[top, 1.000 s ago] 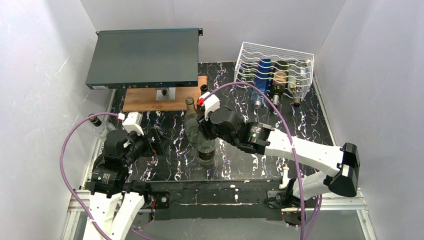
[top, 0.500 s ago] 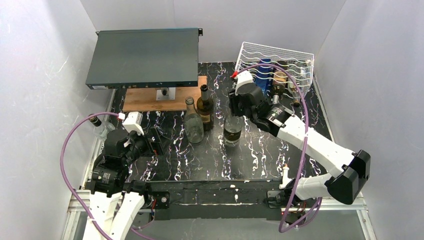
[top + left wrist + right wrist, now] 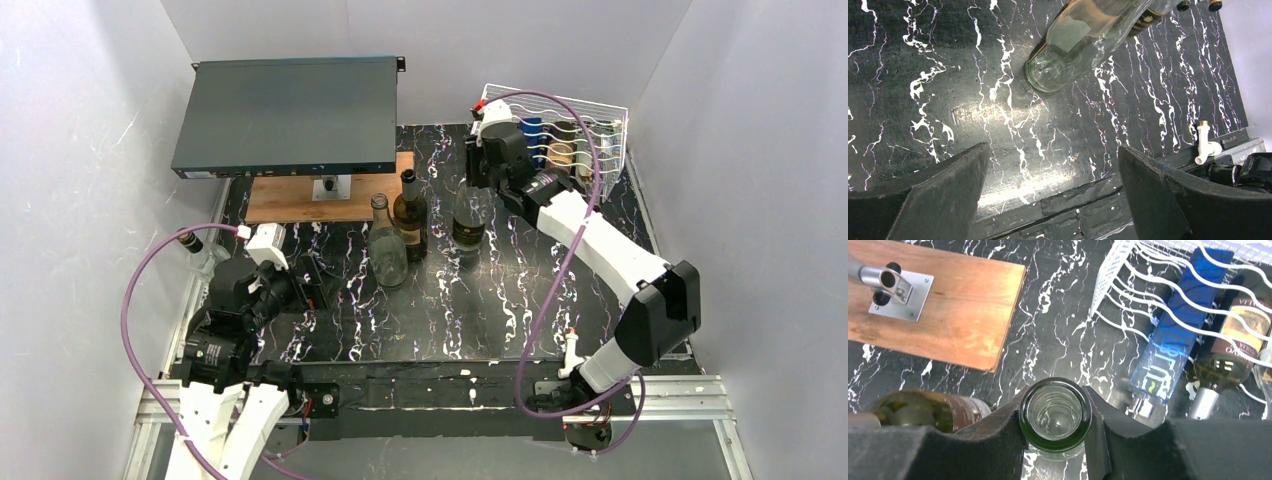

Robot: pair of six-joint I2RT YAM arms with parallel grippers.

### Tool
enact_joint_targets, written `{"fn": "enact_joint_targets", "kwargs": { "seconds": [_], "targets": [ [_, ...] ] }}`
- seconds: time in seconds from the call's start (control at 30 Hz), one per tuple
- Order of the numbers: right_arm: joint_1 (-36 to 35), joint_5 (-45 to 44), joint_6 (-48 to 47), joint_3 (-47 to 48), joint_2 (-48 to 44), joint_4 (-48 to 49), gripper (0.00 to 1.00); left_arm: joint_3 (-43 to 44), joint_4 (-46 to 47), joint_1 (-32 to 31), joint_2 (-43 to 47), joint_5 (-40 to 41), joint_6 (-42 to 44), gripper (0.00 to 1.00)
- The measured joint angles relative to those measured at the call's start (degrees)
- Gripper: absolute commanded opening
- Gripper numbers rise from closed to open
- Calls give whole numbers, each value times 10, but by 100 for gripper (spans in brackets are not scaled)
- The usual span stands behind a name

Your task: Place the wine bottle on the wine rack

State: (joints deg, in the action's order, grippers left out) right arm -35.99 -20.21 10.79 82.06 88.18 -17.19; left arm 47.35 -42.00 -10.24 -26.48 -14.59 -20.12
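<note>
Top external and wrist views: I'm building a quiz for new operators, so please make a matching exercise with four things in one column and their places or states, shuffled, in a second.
Things
1. right gripper
2. left gripper
3. blue bottle
4. clear bottle

Places or states
A. standing upright on the table
B. lying in the wine rack
C. open, holding nothing
D. shut on the neck of the wine bottle

Pairs: 1-D, 2-C, 3-B, 4-A
</note>
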Motion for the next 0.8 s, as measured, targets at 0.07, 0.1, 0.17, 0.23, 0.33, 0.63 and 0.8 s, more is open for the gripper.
{"fn": "enact_joint_targets", "kwargs": {
  "seconds": [0.07,0.1,0.17,0.23,0.33,0.63,0.8],
  "targets": [
    [1,-1,-10,5,15,24,1,0,0,0,-1,0,0,99],
    [1,0,-13,5,20,34,1,0,0,0,-2,0,0,99],
    [1,0,-21,8,30,51,1,0,0,0,-2,0,0,99],
    [1,0,-26,18,42,59,1,0,0,0,-3,0,0,99],
    [1,0,-32,21,55,84,1,0,0,0,-4,0,0,99],
    [1,5,-41,-60,25,191,1,0,0,0,-12,0,0,99],
    [3,24,-47,-139,-39,228,1,0,0,0,-17,0,0,99]
  ]
}}
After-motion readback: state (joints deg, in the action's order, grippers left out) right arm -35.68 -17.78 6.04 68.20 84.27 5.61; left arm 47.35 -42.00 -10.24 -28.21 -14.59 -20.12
